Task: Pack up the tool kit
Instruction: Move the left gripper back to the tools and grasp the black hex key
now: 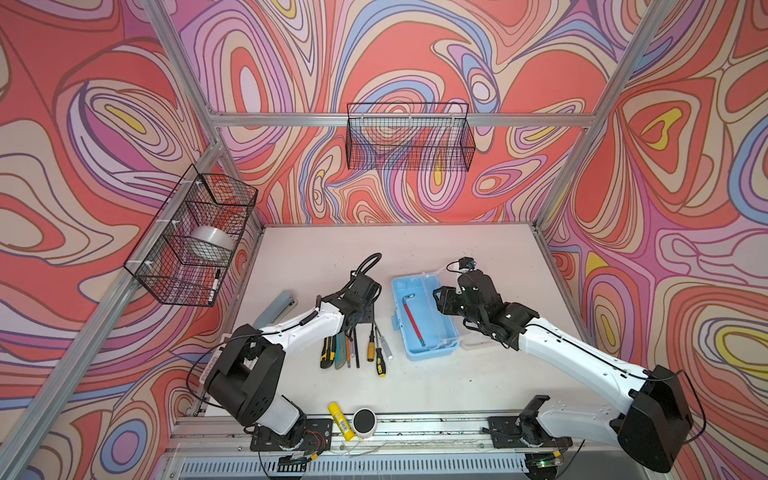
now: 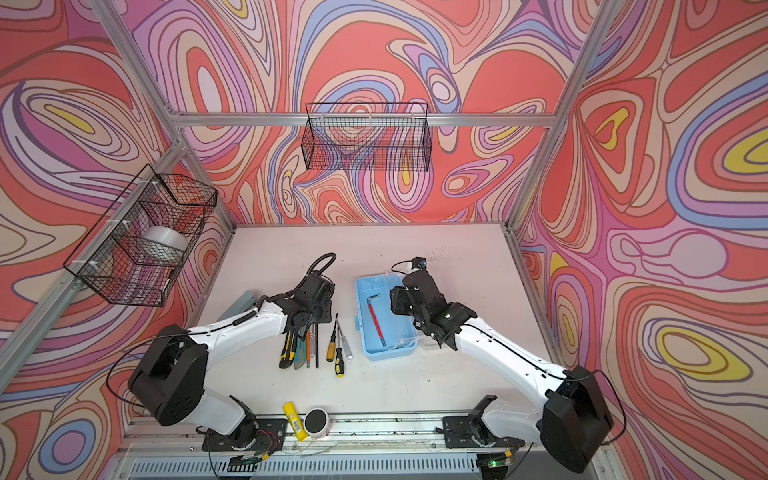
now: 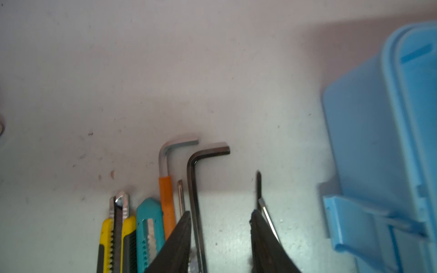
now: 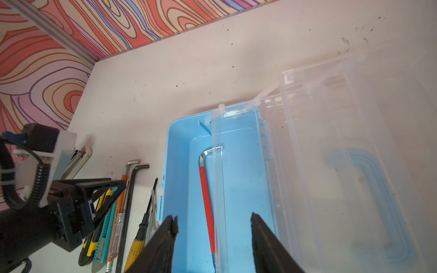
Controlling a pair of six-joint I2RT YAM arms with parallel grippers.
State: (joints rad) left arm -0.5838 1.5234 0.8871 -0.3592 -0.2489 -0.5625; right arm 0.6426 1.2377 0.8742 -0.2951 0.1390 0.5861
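Only the red hex key [image 1: 413,320] lay in your case [image 1: 432,353] — the rest sat outside; left tool [image 3: 221,212], right tool [image 4: 212,216] gaped empty.

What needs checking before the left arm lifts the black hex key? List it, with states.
1. Left jaws open, black hex key between them: ok.
2. Slim screwdriver clear of the pinch: cannot tell.
3. Case open: ok.
4. Room inside, only the red hex key there: ok.
5. Right jaws out of the drop path: not ok, open above the case.
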